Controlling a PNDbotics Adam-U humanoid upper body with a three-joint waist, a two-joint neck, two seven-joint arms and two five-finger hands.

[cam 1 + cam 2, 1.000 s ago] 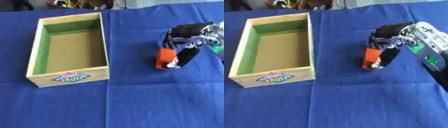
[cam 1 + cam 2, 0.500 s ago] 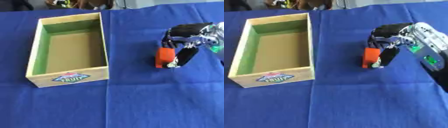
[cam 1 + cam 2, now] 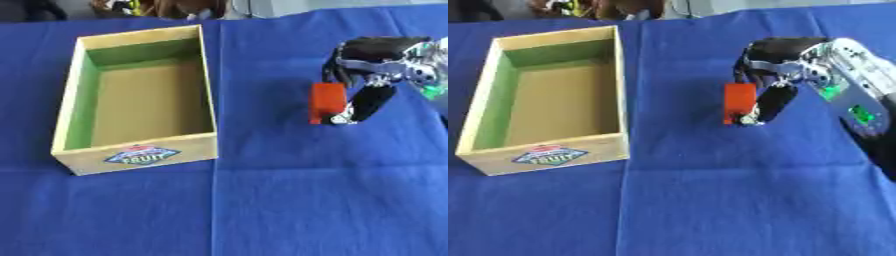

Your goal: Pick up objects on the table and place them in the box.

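1. The right hand (image 3: 776,75) comes in from the right edge of the tabletop (image 3: 710,200), its fingers (image 3: 765,107) curled down around an orange block (image 3: 738,102).
2. The orange block stands upright on its narrow end at the left side of the hand, pinched between the fingers and what looks like the thumb; whether its lower end touches the blue cloth (image 3: 262,210) cannot be told.
3. The block sits right of the middle of the tabletop, well apart from the box (image 3: 140,97).
4. One orange block is visible; no other loose object lies on the cloth.
5. One box is there, a wooden crate with green inner walls and a brown floor, lying toward the left edge with its long side running from the near edge to the far edge. A "FRUIT" label (image 3: 142,155) is on its near wall.
6. The box holds nothing.
7. Between block and box lies only bare blue cloth, with a crease running across it.
8. Only one hand shows.
9. Dark clutter lies along the far edge.
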